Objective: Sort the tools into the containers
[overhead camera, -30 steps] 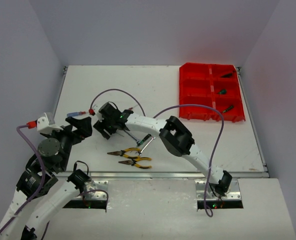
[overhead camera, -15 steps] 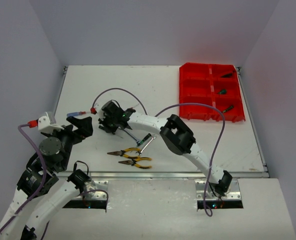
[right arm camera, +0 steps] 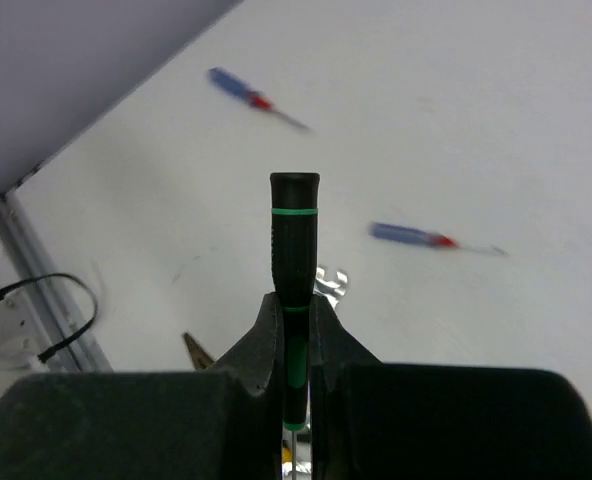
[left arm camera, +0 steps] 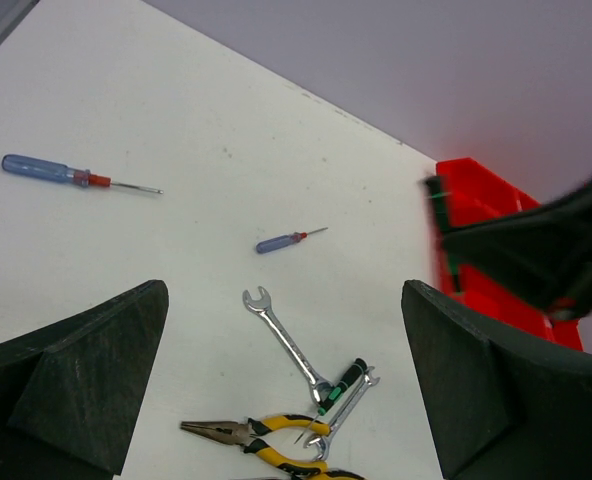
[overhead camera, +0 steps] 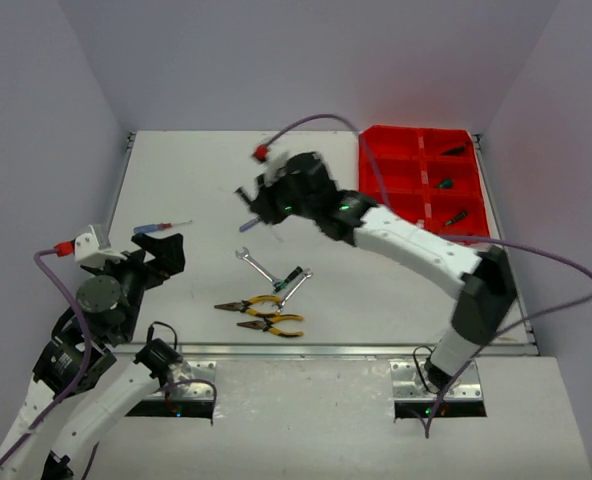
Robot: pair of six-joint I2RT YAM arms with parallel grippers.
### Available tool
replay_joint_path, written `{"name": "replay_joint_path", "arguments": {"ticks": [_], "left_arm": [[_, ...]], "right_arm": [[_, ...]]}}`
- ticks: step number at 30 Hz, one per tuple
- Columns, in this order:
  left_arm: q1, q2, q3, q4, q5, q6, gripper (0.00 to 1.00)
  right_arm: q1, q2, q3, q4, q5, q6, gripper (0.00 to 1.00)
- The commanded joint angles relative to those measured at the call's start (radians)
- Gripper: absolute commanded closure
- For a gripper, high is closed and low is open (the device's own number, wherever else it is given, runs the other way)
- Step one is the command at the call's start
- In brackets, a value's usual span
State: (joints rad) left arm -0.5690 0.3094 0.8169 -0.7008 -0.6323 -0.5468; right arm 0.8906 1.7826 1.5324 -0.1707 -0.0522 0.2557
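White tabletop [overhead camera: 176, 170], pale walls on three sides. Red tray [overhead camera: 421, 160] at far right corner; three green-handled screwdrivers [overhead camera: 443, 183] lying in right-column compartments, one per compartment.

Right gripper [right arm camera: 295, 310]: clenched on handle of black, green-banded screwdriver [right arm camera: 294, 240], held clear above mid-table, left of tray.

Left gripper [left arm camera: 284, 300]: spread wide, grasping nothing, near left edge.

Loose on tabletop: large blue screwdriver [left arm camera: 71, 175] at left; small blue screwdriver [left arm camera: 288, 240] near centre; two silver wrenches [left arm camera: 286, 335] with another green-banded driver [left arm camera: 341, 380] touching; yellow-handled pliers [overhead camera: 261, 312] nearest the bases.
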Motion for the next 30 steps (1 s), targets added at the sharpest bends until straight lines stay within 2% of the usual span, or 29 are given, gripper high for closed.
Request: {"name": "replay_joint_path", "arguments": {"ticks": [1, 2, 4, 7, 10, 13, 16, 25, 27, 28, 29, 30], "left_arm": [[0.001, -0.003, 0.0, 0.024, 0.013, 0.009, 0.0], [0.0, 0.002, -0.001, 0.028, 0.018, 0.013, 0.0], [0.0, 0.012, -0.002, 0.035, 0.032, 0.02, 0.0], [0.001, 0.027, -0.004, 0.041, 0.047, 0.027, 0.0], [0.0, 0.034, -0.004, 0.041, 0.051, 0.03, 0.0], [0.0, 0.033, -0.004, 0.042, 0.05, 0.03, 0.0], [0.0, 0.027, -0.004, 0.039, 0.045, 0.029, 0.0], [-0.001, 0.023, -0.004, 0.037, 0.04, 0.027, 0.0], [-0.001, 0.024, -0.004, 0.038, 0.042, 0.027, 0.0], [-0.001, 0.025, -0.004, 0.038, 0.042, 0.027, 0.0], [-0.001, 0.026, -0.004, 0.038, 0.043, 0.027, 0.0], [-0.002, 0.026, -0.004, 0.039, 0.044, 0.027, 0.0]], "right_arm": [[-0.375, -0.297, -0.303, 0.001, 0.15, 0.267, 1.0], [-0.513, -0.385, -0.411, -0.003, 0.136, 0.342, 1.0], [-0.687, -0.492, -0.535, -0.038, 0.189, 0.438, 1.0], [-0.945, -0.532, -0.609, -0.089, 0.328, 0.544, 1.0], [-1.057, -0.497, -0.615, -0.135, 0.427, 0.647, 1.0], [-1.097, -0.395, -0.52, -0.225, 0.509, 0.7, 1.0], [-1.12, -0.298, -0.424, -0.258, 0.478, 0.689, 1.0], [-1.124, -0.101, -0.29, -0.262, 0.441, 0.679, 1.0], [-1.124, -0.077, -0.257, -0.266, 0.442, 0.672, 0.94], [-1.124, -0.069, -0.244, -0.267, 0.441, 0.668, 0.83], [-1.124, -0.061, -0.233, -0.268, 0.44, 0.662, 0.67], [-1.124, -0.055, -0.224, -0.268, 0.438, 0.657, 0.55]]}}
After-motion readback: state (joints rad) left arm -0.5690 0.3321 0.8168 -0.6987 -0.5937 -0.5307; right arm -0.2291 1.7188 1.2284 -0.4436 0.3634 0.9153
